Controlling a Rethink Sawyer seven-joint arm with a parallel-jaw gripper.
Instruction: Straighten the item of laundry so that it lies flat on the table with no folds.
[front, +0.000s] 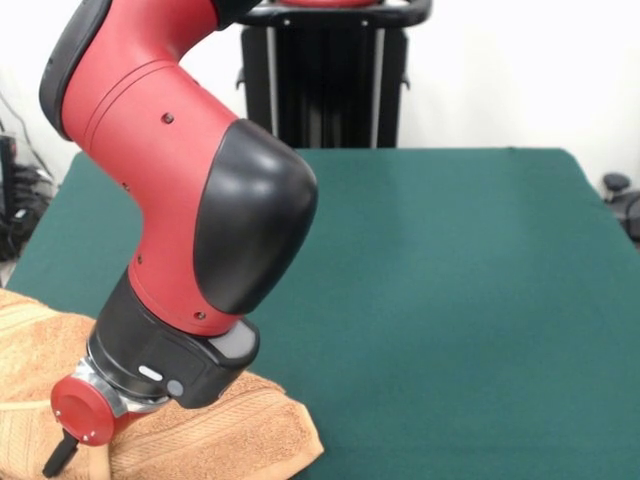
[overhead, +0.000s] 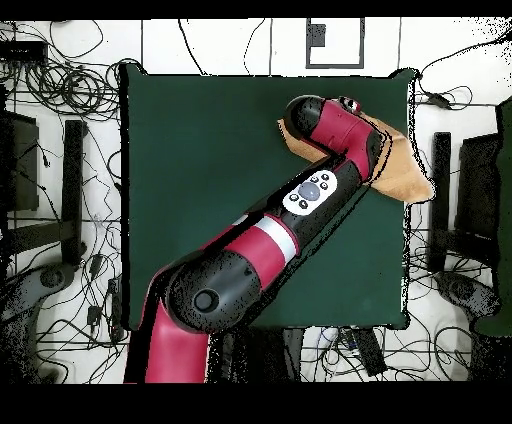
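Red and black robot arm (front: 200, 190) is what we are seeing first: in the front view it is slanting down from the upper left, bending at a bulky black elbow cover and ending low at the left over the cloth. In the overhead view the same arm is reaching diagonally from the table's near edge across to the far right corner, its wrist bent above the towel.

At the arm's tip, the gripper (front: 78, 455) is showing a round red cap and one dark finger (front: 58, 456) angling down at the picture's bottom edge. We are not able to tell whether the fingers are spread or pressed together, nor whether they are pinching the cloth.

Beneath the gripper, the orange-tan terry-cloth towel (front: 250, 425) is lying bunched at the near left corner in the front view, with raised folds and a rounded, doubled edge on its right side. In the overhead view the towel (overhead: 405, 170) is sitting at the far right corner of the dark green felt-covered table (front: 450, 300), and part of it is hanging past the right edge. The arm is hiding much of the towel in both views, so we are unable to make out any tag.
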